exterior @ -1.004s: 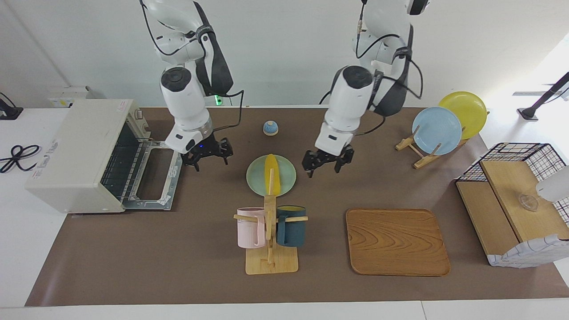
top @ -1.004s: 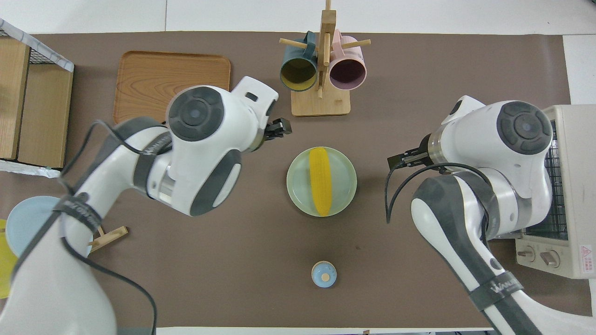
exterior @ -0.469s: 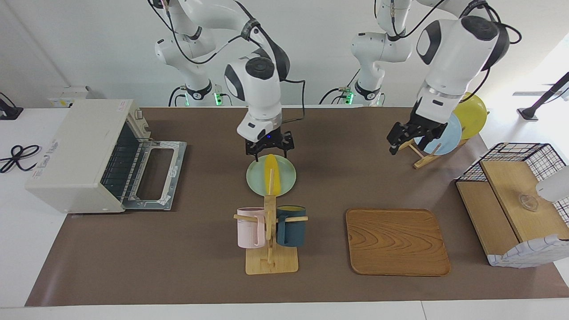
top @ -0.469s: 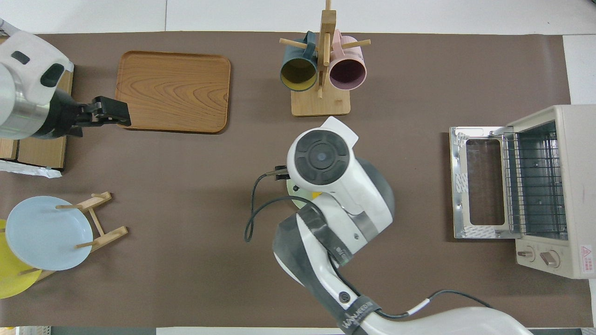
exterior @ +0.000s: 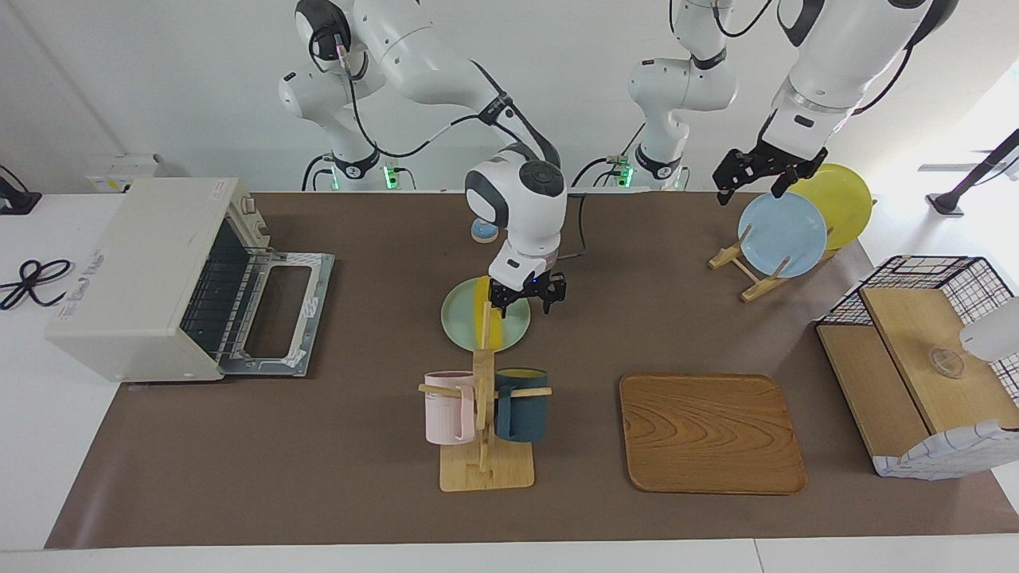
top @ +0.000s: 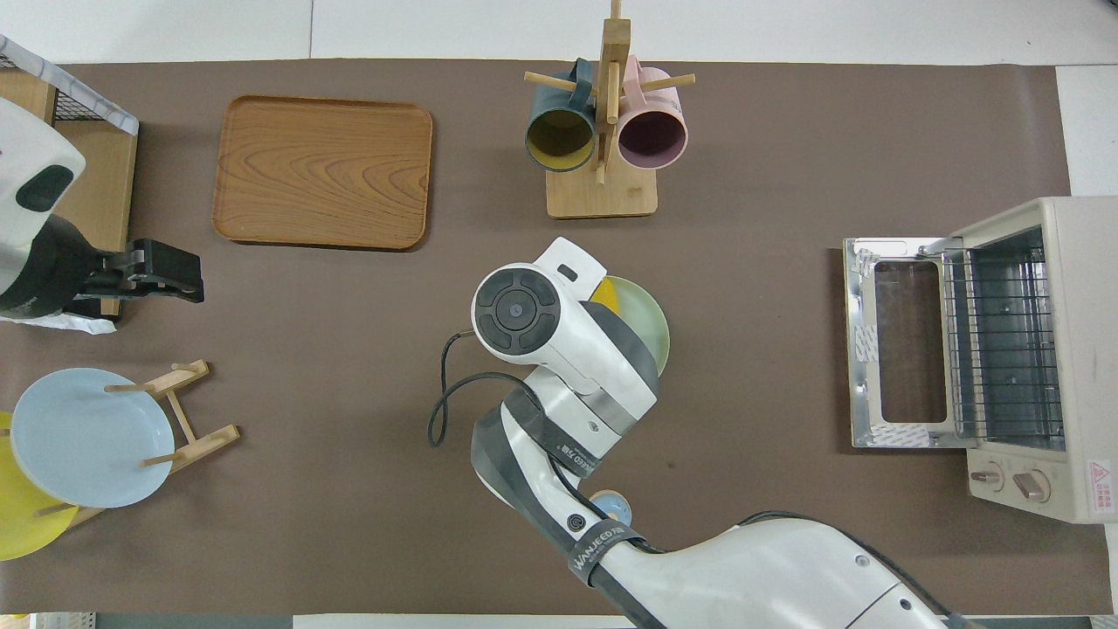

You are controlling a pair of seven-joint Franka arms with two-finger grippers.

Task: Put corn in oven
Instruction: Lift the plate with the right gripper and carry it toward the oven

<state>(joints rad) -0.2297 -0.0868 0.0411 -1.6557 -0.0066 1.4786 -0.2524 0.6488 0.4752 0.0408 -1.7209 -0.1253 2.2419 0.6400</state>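
— One corn (exterior: 483, 312) only, lying on the green plate (exterior: 460, 328) mid-table?
— Yes. The right gripper (exterior: 526, 293) is down beside it, jaws partly spread, probably about to grasp; whether it grips, I cannot tell.
— And the oven (exterior: 151, 278)?
— One, at the right arm's end, door dropped flat to receive it.
— Left gripper (exterior: 767, 173)?
— Waiting, wide open and empty, above two racked plates (exterior: 782, 233).
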